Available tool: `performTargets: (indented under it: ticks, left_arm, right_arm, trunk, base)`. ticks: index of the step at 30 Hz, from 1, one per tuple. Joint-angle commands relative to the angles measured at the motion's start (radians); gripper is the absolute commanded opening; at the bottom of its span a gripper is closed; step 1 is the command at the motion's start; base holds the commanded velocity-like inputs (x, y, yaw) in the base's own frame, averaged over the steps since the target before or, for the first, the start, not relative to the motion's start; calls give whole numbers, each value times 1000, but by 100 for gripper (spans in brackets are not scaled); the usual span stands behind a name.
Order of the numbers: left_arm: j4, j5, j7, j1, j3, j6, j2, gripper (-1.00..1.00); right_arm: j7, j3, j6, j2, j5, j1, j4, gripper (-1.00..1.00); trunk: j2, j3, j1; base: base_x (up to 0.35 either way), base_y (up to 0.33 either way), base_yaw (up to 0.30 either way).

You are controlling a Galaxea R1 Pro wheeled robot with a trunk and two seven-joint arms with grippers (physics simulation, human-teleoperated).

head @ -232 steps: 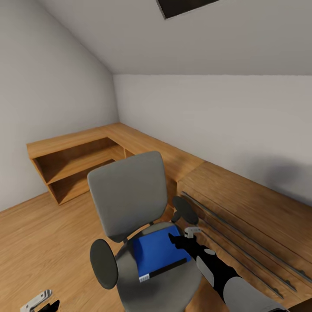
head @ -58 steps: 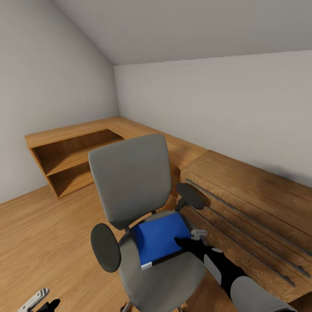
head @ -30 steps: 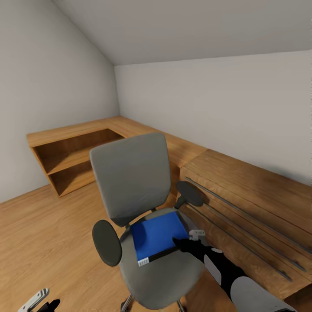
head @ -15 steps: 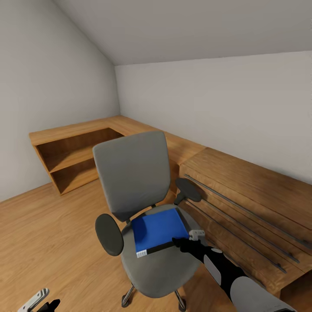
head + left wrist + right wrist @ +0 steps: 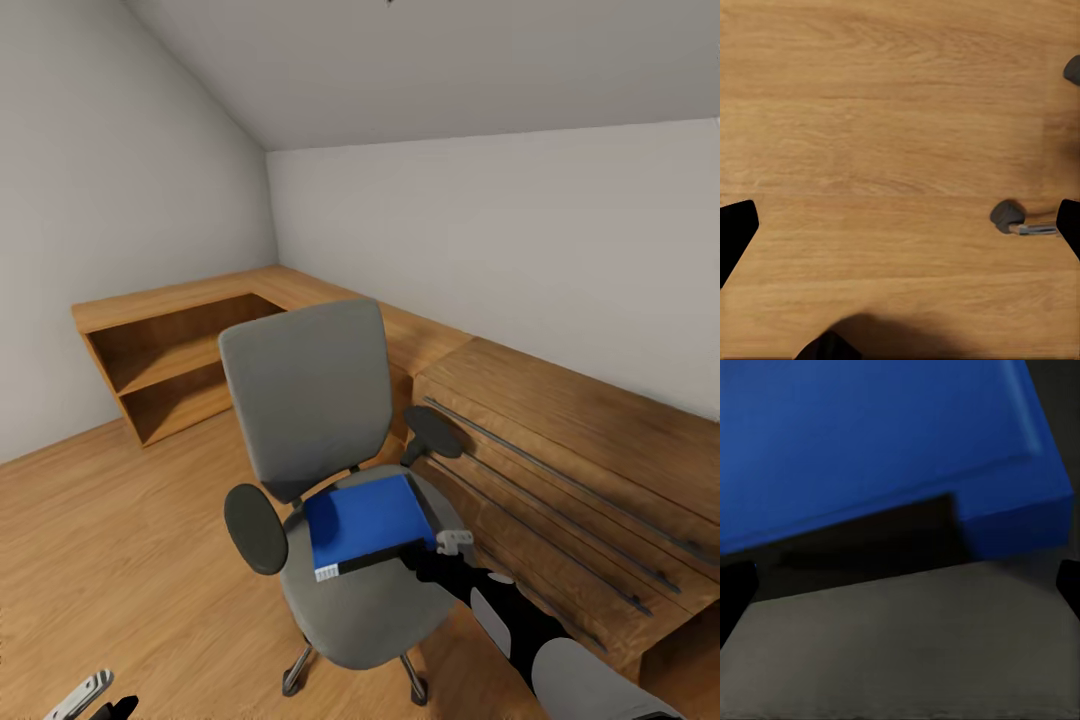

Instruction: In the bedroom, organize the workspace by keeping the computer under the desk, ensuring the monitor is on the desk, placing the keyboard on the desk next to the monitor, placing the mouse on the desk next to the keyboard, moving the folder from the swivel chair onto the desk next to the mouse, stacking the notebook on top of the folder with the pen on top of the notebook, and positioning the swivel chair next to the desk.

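Reaching low over the grey swivel chair (image 5: 330, 420) | right gripper (image 5: 425, 560) spread wide (gripping nothing) beside the flat blue folder (image 5: 362, 522) | left gripper (image 5: 95, 700) spread, pointing floorward

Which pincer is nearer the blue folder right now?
Right. The right pincer sits at the blue folder's near edge on the chair seat; the left pincer hangs low over the floor.

chair (image 5: 310, 420): one, just beside the right pincer (image 5: 420, 560)
blue folder (image 5: 365, 520): one, at the pincer's tips
armrests (image 5: 256, 528): two
drawer rails (image 5: 540, 470): three
shelf unit (image 5: 160, 365): one
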Motion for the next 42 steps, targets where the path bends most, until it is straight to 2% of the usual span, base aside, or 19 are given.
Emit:
performTargets:
  ticks: [1, 8, 15, 21, 27, 32, 36, 37, 42]
  left_arm:
    - [-2, 11, 7, 0, 0, 5, 0, 100]
    - [-2, 9, 7, 0, 0, 5, -1, 100]
    - [-1, 9, 6, 0, -1, 5, -2, 100]
    - [0, 4, 7, 0, 0, 5, -24, 100]
    - [-2, 2, 8, 0, -1, 5, -38, 100]
    - [-1, 1, 9, 0, -1, 5, -39, 100]
    - [-1, 1, 9, 0, -2, 5, -40, 100]
    - [-1, 1, 9, 0, -3, 5, -39, 100]
    - [-1, 1, 9, 0, -2, 5, -37, 100]
  right_arm:
    - [1, 2, 5, -1, -8, 0, -1, 100]
    - [3, 0, 2, -3, -10, 0, -10, 100]
    - [-1, 0, 3, -10, -12, 0, -84, 100]
    - [-3, -2, 4, -17, -12, 0, -105, 100]
    - [-23, -26, 24, -14, -11, 0, -144, 100]
    - [-122, -33, 99, -10, -11, 0, -234, 100]
    - [-207, -33, 207, -9, -12, 0, -360, 100]
    - [-221, -34, 244, -9, -12, 0, -391, 100]
    - [-253, -34, 311, 0, -10, -2, -441, 100]
  trunk:
    - [0, -1, 0]
    - [0, -1, 0]
    - [0, -1, 0]
    - [0, -1, 0]
    - [0, -1, 0]
    - [0, -1, 0]
    - [0, -1, 0]
    - [0, -1, 0]
    - [0, -1, 0]
  base:
    - [-104, 0, 0]
    - [-33, 0, 0]
    - [-3, 0, 0]
    - [0, 0, 0]
    - [0, 0, 0]
    - [0, 0, 0]
    - [0, 0, 0]
    - [0, 0, 0]
    - [0, 0, 0]
